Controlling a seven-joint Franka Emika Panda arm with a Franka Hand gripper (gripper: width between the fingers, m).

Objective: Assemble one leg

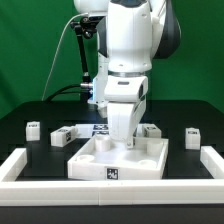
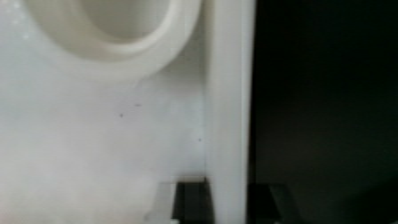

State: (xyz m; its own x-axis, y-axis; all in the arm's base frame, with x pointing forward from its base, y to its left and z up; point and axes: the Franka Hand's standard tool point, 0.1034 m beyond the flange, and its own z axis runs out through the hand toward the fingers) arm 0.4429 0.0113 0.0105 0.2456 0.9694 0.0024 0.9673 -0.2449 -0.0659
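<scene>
The large white tray-like piece [image 1: 85,166] lies at the table's middle with a tag on its front wall. My gripper [image 1: 122,140] reaches down into it from above. In the wrist view my gripper [image 2: 231,192] has one dark finger [image 2: 192,203] on each side of the tray's thin upright wall [image 2: 231,100], pressed against it. A raised round socket stands on the tray's floor beside that wall. Small white legs stand apart on the black table: one at the exterior view's far left [image 1: 32,127], one nearer [image 1: 62,135], one at the right [image 1: 190,136].
Another small white part [image 1: 150,130] sits just behind the tray's right corner. A tagged flat white piece [image 1: 98,129] lies behind the tray. A raised white border [image 1: 14,166] runs along the table's left, front and right sides.
</scene>
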